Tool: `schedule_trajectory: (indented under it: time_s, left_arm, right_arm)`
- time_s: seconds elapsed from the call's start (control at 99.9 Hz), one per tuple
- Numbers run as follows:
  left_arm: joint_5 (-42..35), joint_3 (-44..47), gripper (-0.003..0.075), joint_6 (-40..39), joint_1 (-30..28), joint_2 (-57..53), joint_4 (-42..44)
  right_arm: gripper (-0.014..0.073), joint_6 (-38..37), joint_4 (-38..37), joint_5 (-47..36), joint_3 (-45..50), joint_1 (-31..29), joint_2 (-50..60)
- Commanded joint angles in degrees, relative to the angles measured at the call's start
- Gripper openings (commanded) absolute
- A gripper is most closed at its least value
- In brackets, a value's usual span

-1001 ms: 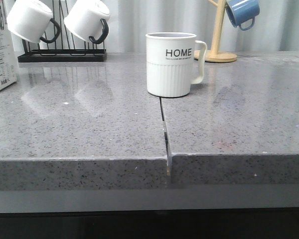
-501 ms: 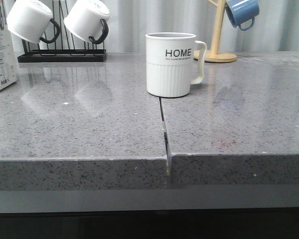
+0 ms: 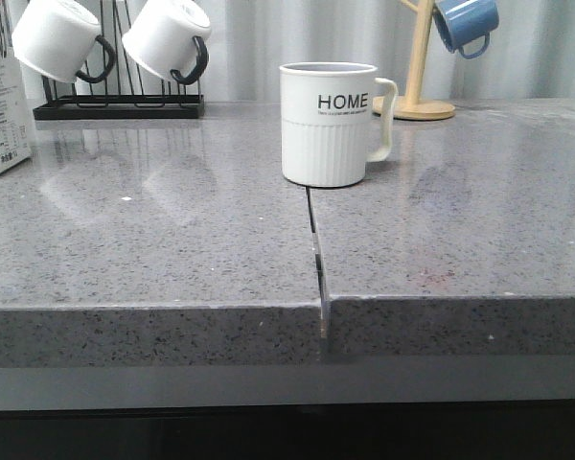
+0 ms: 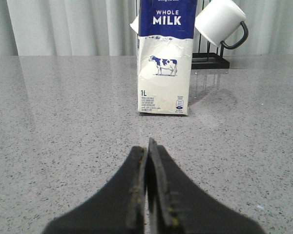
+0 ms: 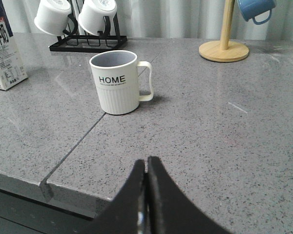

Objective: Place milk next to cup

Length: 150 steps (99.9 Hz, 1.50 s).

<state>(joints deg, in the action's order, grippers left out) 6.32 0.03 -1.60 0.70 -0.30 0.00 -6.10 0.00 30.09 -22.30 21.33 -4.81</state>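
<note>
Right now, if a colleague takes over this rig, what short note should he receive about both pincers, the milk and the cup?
Left pincer: shut, empty, low over the counter, pointed at the milk and well short of it.
Right pincer: shut, empty, near the counter's front edge, facing the cup.
Milk: upright at the far left of the counter, in front of the black mug rack.
Cup: upright mid-counter beside the seam, handle to the robot's right.
Done: nothing; the milk is not gripped and stands far from the cup.
Left: open the left pincer, grip the milk, set it beside the cup.
</note>
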Motion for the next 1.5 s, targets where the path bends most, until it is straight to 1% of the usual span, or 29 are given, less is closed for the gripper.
schedule_trajectory:
  time_s: [0.0, 0.1, 0.24, 0.42, 0.561, 0.711, 0.901, 0.941, 0.991, 1.021, 1.041, 1.051, 1.061, 1.071, 1.081, 1.091, 1.111, 1.121, 1.131, 1.141, 1.151, 1.161, 1.231, 1.261, 1.281, 1.401, 1.492]
  left_arm:
    - [-5.38, 1.82, -0.0021, -0.31, 0.34, -1.84, 0.0]
    - [-4.85, 0.29, -0.0021, -0.31, 0.34, -1.84, 0.0]
    - [-0.34, -3.25, -0.0021, -0.31, 0.34, -0.43, 0.0]
    - [5.92, -9.27, -0.0021, -0.31, 0.34, 6.78, 2.39]
    - [8.17, -13.59, -0.0021, -0.31, 0.34, 13.75, 3.91]
    - [8.26, -17.62, -0.0021, -0.31, 0.34, 21.02, 4.01]
    - [5.46, -20.52, -0.0014, -0.31, 0.34, 27.29, 3.77]
    - [4.9, -20.9, 0.0015, -0.31, 0.34, 28.38, 3.65]
    - [4.52, -21.68, 0.0088, -0.31, 0.34, 30.18, 3.37]
    - [3.82, -22.16, 0.0163, -0.31, 0.34, 31.11, 3.28]
    - [3.13, -22.3, 0.0198, -0.31, 0.34, 31.8, 3.28]
    - [2.54, -22.3, 0.0236, -0.31, 0.34, 32.03, 3.28]
    - [2.54, -22.51, 0.0256, -0.31, 0.34, 32.49, 3.28]
    - [1.56, -22.56, 0.0297, -0.31, 0.34, 32.71, 3.28]
    - [1.27, -22.55, 0.0318, -0.31, 0.34, 32.94, 3.28]
    - [0.98, -22.72, 0.0361, -0.31, 0.34, 33.42, 3.28]
    - [0.16, -22.97, 0.0403, -0.31, 0.34, 34.13, 3.28]
    - [-0.52, -22.97, 0.0445, -0.31, 0.34, 34.39, 3.24]
    - [-0.52, -23.11, 0.0465, -0.31, 0.34, 34.9, 3.24]
    - [-1.58, -23.08, 0.0505, -0.31, 0.34, 35.15, 3.14]
    - [-1.91, -23.08, 0.0523, -0.31, 0.34, 35.41, 3.14]
    - [-2.25, -23.21, 0.0558, -0.31, 0.34, 35.94, 3.1]
    - [-5.76, -23.2, 0.0683, -0.31, 0.34, 38.76, 2.43]
    - [-7.5, -23.2, 0.0708, -0.31, 0.34, 40.01, 1.97]
    - [-8.61, -23.2, 0.0707, -0.31, 0.34, 40.94, 1.76]
    - [-13.04, -24.4, 0.0666, -0.88, 0.57, 46.11, 1.56]
    - [-14.4, -26.75, 0.0662, -1.63, 0.57, 49.41, 1.56]
  right_arm:
    - [-0.006, 0.28, -0.95, -4.11, -1.52, 0.08, -0.57]
    - [-0.006, 0.28, -0.95, -3.98, -1.52, 0.08, -0.57]
    - [-0.006, 0.28, -0.95, -3.98, -1.52, 0.08, -0.57]
    - [-0.006, 0.28, -0.95, -3.98, -1.52, 0.08, -0.57]
    - [-0.006, 0.28, -0.95, -3.98, -1.52, 0.08, -0.57]
    - [-0.006, 0.28, -0.95, -3.98, -1.52, 0.08, -0.57]
    - [-0.006, 0.28, -0.95, -3.98, -1.52, 0.08, -0.57]
    - [-0.006, 0.28, -0.95, -3.98, -1.52, 0.08, -0.57]
    - [-0.006, 0.28, -0.95, -3.98, -1.52, 0.08, -0.57]
    - [-0.006, 0.28, -0.95, -3.98, -1.52, 0.08, -0.57]
    - [-0.006, 0.28, -0.95, -3.98, -1.52, 0.08, -0.57]
    - [-0.006, 0.28, -0.95, -3.98, -1.52, 0.08, -0.57]
    - [-0.006, 0.28, -0.95, -3.98, -1.52, 0.08, -0.57]
    - [-0.006, 0.28, -0.95, -3.98, -1.52, 0.08, -0.57]
    - [-0.006, 0.28, -0.95, -3.98, -1.52, 0.08, -0.57]
    - [-0.006, 0.28, -0.95, -3.98, -1.52, 0.08, -0.57]
    - [-0.006, 0.28, -0.95, -3.98, -1.52, 0.08, -0.57]
    - [-0.006, 0.28, -0.95, -3.98, -1.52, 0.08, -0.57]
    - [-0.006, 0.28, -0.95, -3.98, -1.52, 0.08, -0.57]
    - [-0.006, 0.28, -0.95, -3.98, -1.52, 0.08, -0.57]
    - [-0.006, 0.28, -0.95, -3.98, -1.52, 0.08, -0.57]
    - [-0.006, 0.28, -0.95, -3.98, -1.52, 0.08, -0.57]
    - [-0.006, 0.28, -0.95, -3.98, -1.52, 0.08, -0.57]
    - [-0.006, 0.28, -0.95, -3.98, -1.52, 0.08, -0.57]
    - [-0.006, 0.28, -0.95, -3.98, -1.52, 0.08, -0.57]
    - [-0.006, 0.28, -0.95, -3.98, -1.52, 0.08, -0.57]
    - [-0.006, 0.28, -0.95, -3.98, -1.52, 0.08, -0.57]
